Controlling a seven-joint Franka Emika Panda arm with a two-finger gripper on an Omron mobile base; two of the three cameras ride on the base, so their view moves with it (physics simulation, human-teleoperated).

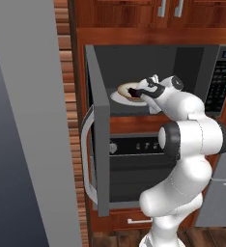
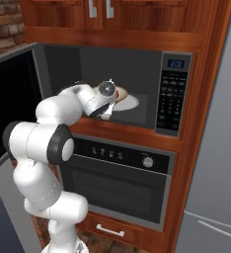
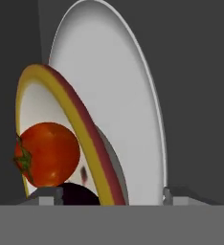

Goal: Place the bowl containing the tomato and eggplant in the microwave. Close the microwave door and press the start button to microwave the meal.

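Gripper (image 1: 136, 90) reaches into the microwave (image 1: 148, 79) cavity, over the near edge of the bowl (image 1: 127, 89). In the hand view two small fingertips (image 3: 59, 194) stand well apart at the bottom edge, one on each side of the bowl's rim, not pressed against it; jaws read as open, nothing held.

Bowl appearance, hand view: wide and shallow, plate-like. Inside cream to pale grey; rim (image 3: 80, 129) shows a yellow-tan band edged with reddish brown. The view is rolled, so the bowl appears stood on edge.

Contents: tomato (image 3: 48, 154), round, glossy red-orange, green calyx on its left side, lying against the bowl's inner wall. Just below it, touching or nearly so, the eggplant (image 3: 78, 195), dark purple-black, mostly cut off by the bottom of the view.

Bowl sits on the white round turntable (image 3: 114, 105), toward its left part as seen from the left base view, inside the dark cavity.

Microwave door (image 1: 99, 144) is swung wide open to the left, its curved silver handle (image 1: 86, 159) facing outward. Keypad panel (image 2: 173, 94) with a small blue display (image 2: 176, 63) sits to the right of the cavity.

Below the microwave: oven (image 2: 122, 185) with a knob (image 2: 147, 161). Wooden cabinets (image 2: 122, 15) above.
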